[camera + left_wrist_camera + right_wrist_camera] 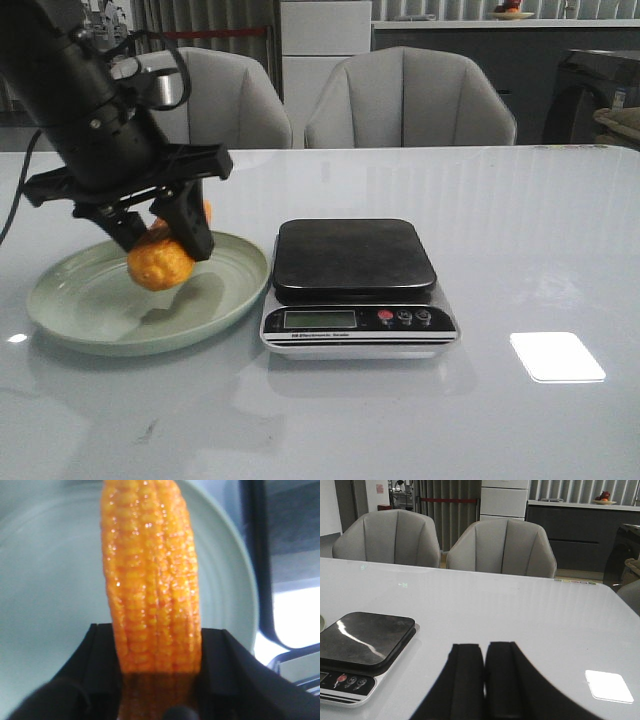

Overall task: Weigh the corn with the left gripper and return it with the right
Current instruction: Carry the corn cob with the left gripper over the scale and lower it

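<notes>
Across the whole lower part of the front view, a glossy white table [520, 220] is seen, with two grey chairs [410, 100] lined up behind it at the upper centre. At the upper left of the frame, the black left arm [75, 90] is angled down toward the table. Below it, at the lower left, a pale green plate [70, 315] is set on the table, just beside a kitchen scale [357, 285] located at the centre; the scale's black platform is bare and a display and buttons are visible along its front edge. The left gripper [165, 235] is positioned over the plate, and its fingers are clamped on the corn [160, 262], which is held clear of the plate surface, a shadow being cast beneath it. In the left wrist view, the corn is seen lengthwise between the two black fingers. In the right wrist view, the right gripper [484, 680] is shown near the scale, its fingers pressed together with nothing between them.
</notes>
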Available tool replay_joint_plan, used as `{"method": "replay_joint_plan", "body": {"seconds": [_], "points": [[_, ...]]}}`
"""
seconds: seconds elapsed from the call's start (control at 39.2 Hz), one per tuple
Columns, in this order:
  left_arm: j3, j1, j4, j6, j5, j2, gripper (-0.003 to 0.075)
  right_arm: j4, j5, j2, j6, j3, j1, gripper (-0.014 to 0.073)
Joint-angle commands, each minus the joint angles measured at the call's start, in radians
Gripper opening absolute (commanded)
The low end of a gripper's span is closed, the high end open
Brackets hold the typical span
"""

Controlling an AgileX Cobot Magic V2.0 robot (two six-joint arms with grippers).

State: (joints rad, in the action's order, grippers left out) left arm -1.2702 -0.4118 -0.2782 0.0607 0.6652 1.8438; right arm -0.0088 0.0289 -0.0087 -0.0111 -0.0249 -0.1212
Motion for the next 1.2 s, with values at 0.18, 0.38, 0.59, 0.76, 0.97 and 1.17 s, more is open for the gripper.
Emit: {"method": "replay_joint_plan", "body": {"seconds": [0.18,0.38,0.59,0.76,0.97,1.17], "points": [[-0.081,-0.124,-0.024,0.006,-0.11,-0.044,0.0126,-0.012,-0.083,-0.02,0.003,-0.011,0.007,0.0162],[-0.089,-0.202,-0.044,0.006,-0.189,-0.024,0.0126,-0.012,-0.083,-0.02,0.003,-0.011,0.007,0.0162],[-0.156,-0.216,-0.146,0.006,-0.171,0.047,0.0141,-0.012,-0.083,-0.02,0.003,-0.011,0.007,0.0162],[-0.208,-0.225,-0.169,0.006,-0.159,0.101,0.0277,-0.012,-0.083,-0.02,0.003,-0.011,0.007,0.0162],[-0.22,-0.236,-0.203,0.006,-0.191,0.12,0.0509,-0.012,-0.083,-0.02,0.003,-0.011,0.007,0.0162],[-0.22,-0.243,-0.199,0.006,-0.189,0.117,0.0542,-0.012,-0.083,-0.02,0.003,-0.011,0.007,0.0162]]}}
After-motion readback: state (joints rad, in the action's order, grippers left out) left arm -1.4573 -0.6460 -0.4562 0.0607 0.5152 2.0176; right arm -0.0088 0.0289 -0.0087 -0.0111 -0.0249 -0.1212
